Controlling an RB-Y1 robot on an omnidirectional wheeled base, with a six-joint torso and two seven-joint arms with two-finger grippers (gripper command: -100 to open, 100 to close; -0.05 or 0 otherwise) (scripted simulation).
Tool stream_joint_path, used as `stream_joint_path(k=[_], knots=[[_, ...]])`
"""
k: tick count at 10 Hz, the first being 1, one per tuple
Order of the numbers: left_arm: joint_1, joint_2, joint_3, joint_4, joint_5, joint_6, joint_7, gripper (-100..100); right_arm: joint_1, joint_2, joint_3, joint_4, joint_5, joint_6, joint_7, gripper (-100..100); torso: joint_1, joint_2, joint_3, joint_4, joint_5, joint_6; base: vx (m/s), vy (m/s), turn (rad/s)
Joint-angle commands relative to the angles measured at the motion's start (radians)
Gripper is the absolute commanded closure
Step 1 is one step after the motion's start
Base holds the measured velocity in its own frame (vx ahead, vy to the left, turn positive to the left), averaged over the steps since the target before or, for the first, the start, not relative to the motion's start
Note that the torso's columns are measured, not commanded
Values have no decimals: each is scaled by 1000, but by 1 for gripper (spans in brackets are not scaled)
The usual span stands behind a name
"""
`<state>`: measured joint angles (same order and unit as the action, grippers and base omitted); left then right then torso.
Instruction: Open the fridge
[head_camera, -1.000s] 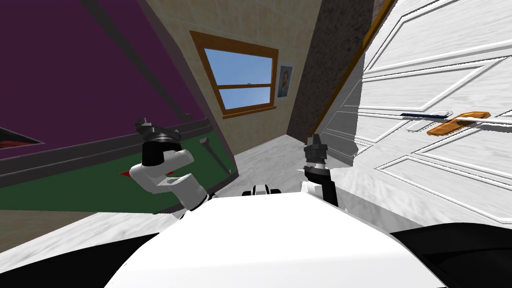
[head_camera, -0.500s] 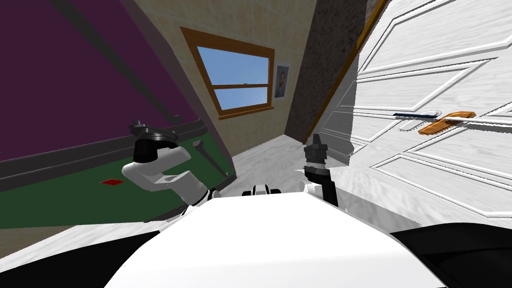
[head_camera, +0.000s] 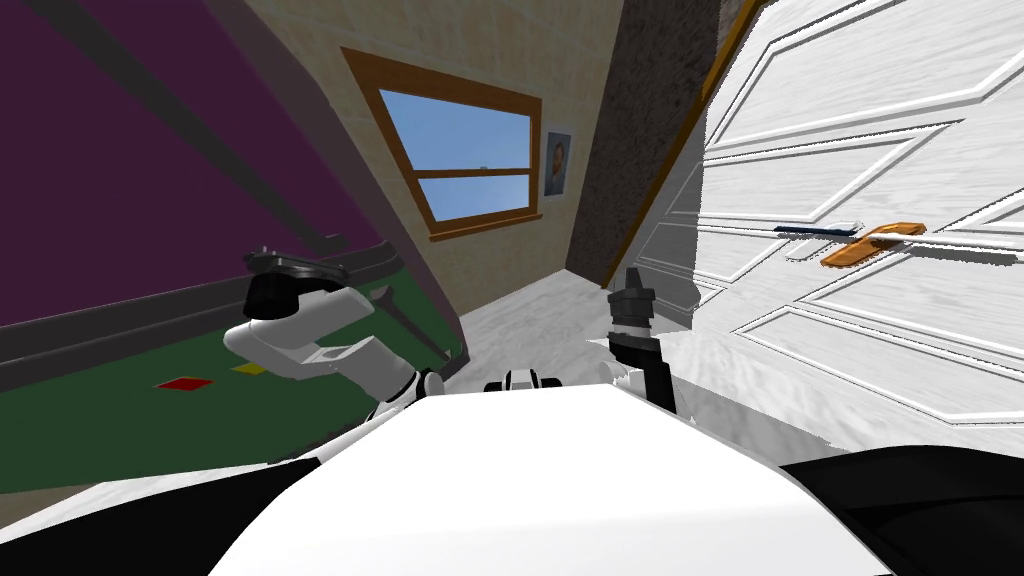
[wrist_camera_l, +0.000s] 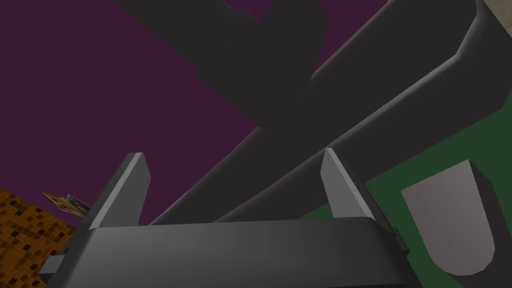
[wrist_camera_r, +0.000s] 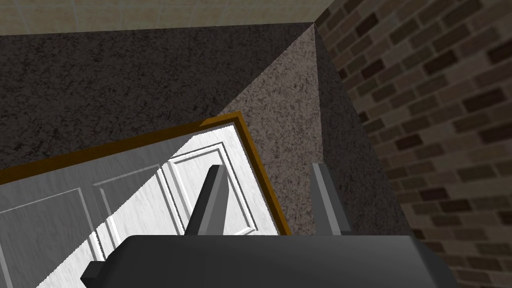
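The fridge fills the left of the head view, with a purple upper door (head_camera: 150, 180), a green lower door (head_camera: 120, 430) and a dark grey band (head_camera: 150, 315) between them. My left gripper (head_camera: 290, 265) is at that band, near the doors' right edge. In the left wrist view it (wrist_camera_l: 232, 165) is open, and a thick dark grey bar (wrist_camera_l: 350, 100) passes slantwise between the fingers against the purple face. One finger (wrist_camera_l: 335, 185) lies close along the bar's edge. My right gripper (head_camera: 632, 275) is raised beside my chest, open and empty (wrist_camera_r: 267, 175).
A white panelled door (head_camera: 880, 130) with an orange lever handle (head_camera: 870, 243) stands close on my right. A wood-framed window (head_camera: 460, 160) is in the far wall, with pale floor (head_camera: 530, 310) leading to it. Small red (head_camera: 182, 383) and yellow (head_camera: 248, 368) patches sit on the green door.
The whole head picture has shifted left, so I have turned or moved. My left gripper stays at the dark band. The red and yellow patches have come out from behind my left forearm.
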<state>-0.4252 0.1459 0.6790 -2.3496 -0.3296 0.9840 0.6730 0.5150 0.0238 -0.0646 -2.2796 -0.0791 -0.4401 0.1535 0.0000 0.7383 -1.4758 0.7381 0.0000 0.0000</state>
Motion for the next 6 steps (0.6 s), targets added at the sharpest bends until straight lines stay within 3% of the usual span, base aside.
stream_joint_path(k=[1,6], knots=[[-35,3,21,-2,-17,59,22,-100,0,0,0,0,0,0,0,0,-1,-1,-1,0,0,0,51,-42,-32],[-108,32,71,-9,-45,175,67,-100,0,0,0,0,0,0,0,0,0,-1,0,0,0,0,52,-33,-55]])
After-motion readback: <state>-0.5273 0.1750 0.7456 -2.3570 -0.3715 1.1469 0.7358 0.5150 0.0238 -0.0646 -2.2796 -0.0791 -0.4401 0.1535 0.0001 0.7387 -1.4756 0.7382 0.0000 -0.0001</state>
